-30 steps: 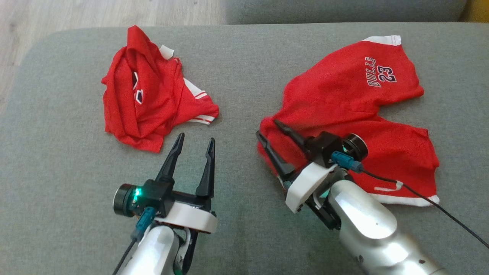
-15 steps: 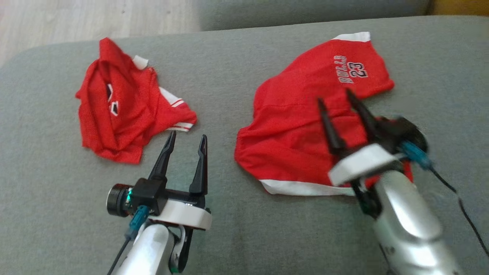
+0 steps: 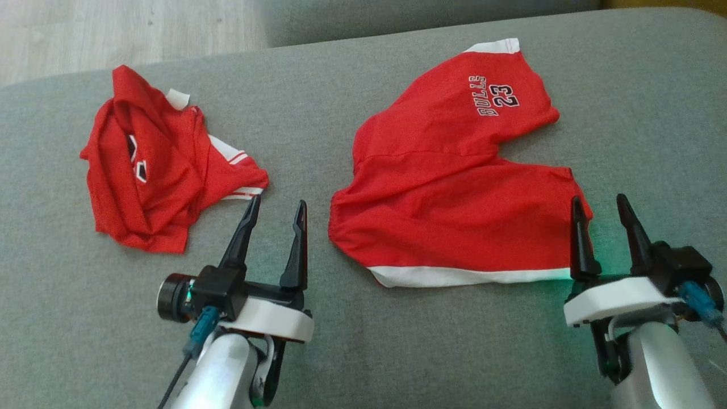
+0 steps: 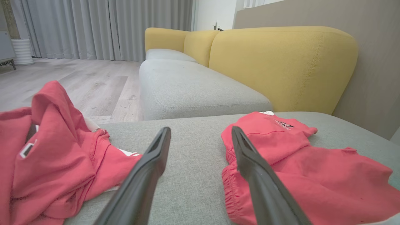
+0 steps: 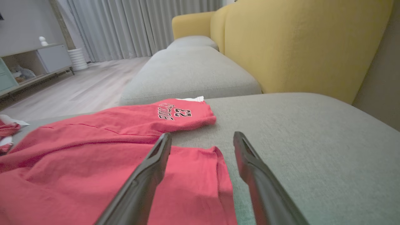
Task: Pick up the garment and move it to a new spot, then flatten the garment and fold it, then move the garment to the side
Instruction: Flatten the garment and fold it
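Observation:
The garment, a pair of red shorts (image 3: 454,187) printed "BULLS 23" with a white hem, lies spread on the grey cushion (image 3: 352,352), right of centre. It also shows as the shorts (image 4: 312,175) in the left wrist view and the shorts (image 5: 93,150) in the right wrist view. My right gripper (image 3: 598,198) stands open and empty at the near right corner of the shorts; the right gripper (image 5: 202,134) has its left finger over the cloth edge. My left gripper (image 3: 278,201) is open and empty over bare cushion, and the left gripper (image 4: 200,129) sits between the two garments.
A second red garment (image 3: 164,170), crumpled, lies at the left, near the cushion's rounded edge. Wooden floor (image 3: 113,34) is beyond that edge. Another grey seat (image 4: 193,87) and a yellow backrest (image 4: 281,62) stand behind. A black cable (image 3: 704,312) trails from my right wrist.
My right gripper opened off the shorts' left edge and swung right to their near right corner. The head camera has shifted, so the whole picture slid left. The left gripper moved a little.

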{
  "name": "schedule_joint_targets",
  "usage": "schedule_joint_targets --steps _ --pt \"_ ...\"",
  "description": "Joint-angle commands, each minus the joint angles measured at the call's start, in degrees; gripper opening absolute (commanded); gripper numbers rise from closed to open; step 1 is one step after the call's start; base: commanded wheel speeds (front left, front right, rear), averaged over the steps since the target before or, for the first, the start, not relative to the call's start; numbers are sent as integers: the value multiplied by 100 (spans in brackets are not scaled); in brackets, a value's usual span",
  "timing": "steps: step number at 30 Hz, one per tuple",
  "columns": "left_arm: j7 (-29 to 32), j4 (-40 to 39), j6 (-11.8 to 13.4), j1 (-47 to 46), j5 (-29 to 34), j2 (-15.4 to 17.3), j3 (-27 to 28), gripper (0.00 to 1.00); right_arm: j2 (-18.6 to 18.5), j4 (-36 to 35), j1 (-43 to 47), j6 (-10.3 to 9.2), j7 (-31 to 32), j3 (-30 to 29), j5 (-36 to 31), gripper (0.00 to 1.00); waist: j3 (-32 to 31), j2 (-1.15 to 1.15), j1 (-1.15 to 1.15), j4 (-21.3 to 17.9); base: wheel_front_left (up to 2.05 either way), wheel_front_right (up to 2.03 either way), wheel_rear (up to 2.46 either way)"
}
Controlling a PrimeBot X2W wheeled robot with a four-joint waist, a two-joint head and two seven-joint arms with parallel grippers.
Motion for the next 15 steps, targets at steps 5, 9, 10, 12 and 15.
schedule_joint_targets --steps 5,9,10,12,15 --pt "-55 -154 -21 -185 84 5 174 100 -2 412 -615 -4 313 -169 -125 100 148 0 0 28 0 0 0" --pt "-55 -134 -32 -257 93 5 126 100 -2 1022 -1050 -4 639 -347 -224 100 271 0 0 105 0 0 0" --pt "-55 -131 -30 -275 95 5 116 100 -2 1166 -1157 -4 699 -383 -237 100 302 0 0 125 0 0 0" --pt "-55 -127 -26 -303 97 5 101 100 -2 1484 -1348 -4 865 -426 -240 100 361 0 0 162 0 0 0" --pt "-55 -122 -21 -332 101 5 95 100 -2 1922 -1592 -4 1052 -486 -366 100 432 0 0 206 0 0 0"
